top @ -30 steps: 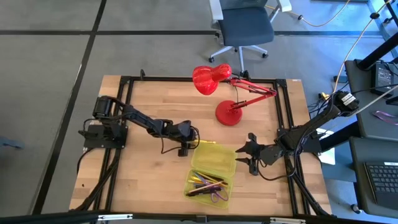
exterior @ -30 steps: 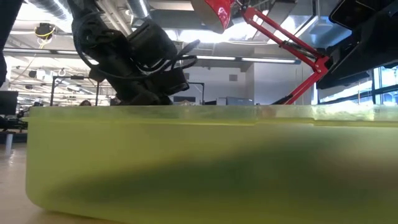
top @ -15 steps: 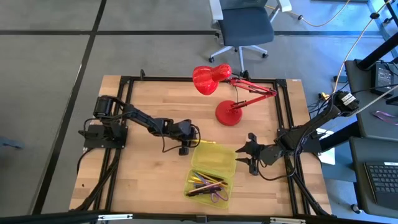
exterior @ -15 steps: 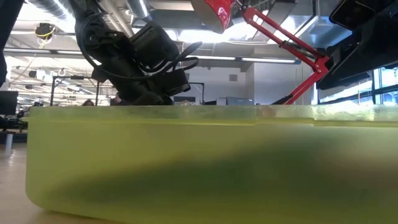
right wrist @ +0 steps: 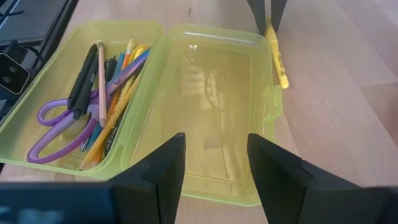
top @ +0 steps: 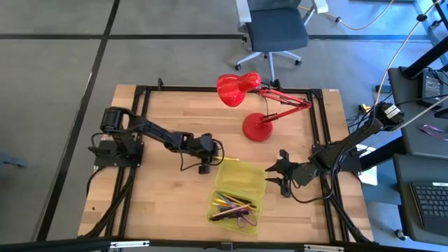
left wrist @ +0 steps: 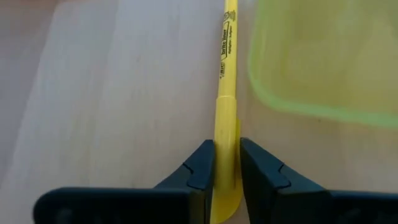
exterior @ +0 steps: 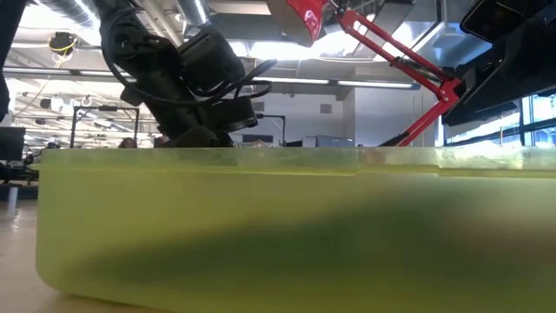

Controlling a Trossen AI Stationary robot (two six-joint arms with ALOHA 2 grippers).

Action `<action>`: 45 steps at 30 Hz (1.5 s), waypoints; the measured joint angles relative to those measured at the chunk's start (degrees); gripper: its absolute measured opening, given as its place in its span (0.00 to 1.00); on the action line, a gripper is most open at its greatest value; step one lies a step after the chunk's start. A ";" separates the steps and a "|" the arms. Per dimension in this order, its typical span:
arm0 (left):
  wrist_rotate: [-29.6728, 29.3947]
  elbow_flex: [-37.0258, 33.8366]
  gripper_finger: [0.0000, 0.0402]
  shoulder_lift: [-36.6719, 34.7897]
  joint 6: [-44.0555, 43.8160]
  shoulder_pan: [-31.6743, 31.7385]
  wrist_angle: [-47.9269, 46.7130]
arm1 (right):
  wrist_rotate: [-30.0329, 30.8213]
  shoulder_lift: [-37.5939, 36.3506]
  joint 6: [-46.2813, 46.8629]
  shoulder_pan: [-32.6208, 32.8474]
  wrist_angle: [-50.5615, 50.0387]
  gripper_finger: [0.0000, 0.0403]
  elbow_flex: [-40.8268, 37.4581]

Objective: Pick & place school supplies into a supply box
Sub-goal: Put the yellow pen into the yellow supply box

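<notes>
One yellow highlighter (left wrist: 225, 118) sits pinched tight in your left claw (left wrist: 226, 163), lying on the wooden table (left wrist: 106, 93) just beside the empty half of the supply box (right wrist: 211, 106). Past that half, the other half holds pens and purple scissors (right wrist: 53, 124). Your right claw (right wrist: 211, 163) waits partly open, holding nothing, just at the box's other side.

A: Where does the box (top: 238, 194) sit?
B: On the table (top: 168, 112), between the left gripper (top: 204, 166) and right gripper (top: 275, 175). Lamp (top: 253, 105) behind it.
A: Contents?
B: Pens and scissors (right wrist: 56, 121) in one half; a highlighter (left wrist: 226, 93) lies on the table just beside the other.
</notes>
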 joint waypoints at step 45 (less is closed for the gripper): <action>-1.35 31.92 0.11 8.25 -19.78 -26.38 -19.58 | 0.05 0.02 1.57 0.02 -0.94 0.44 -0.02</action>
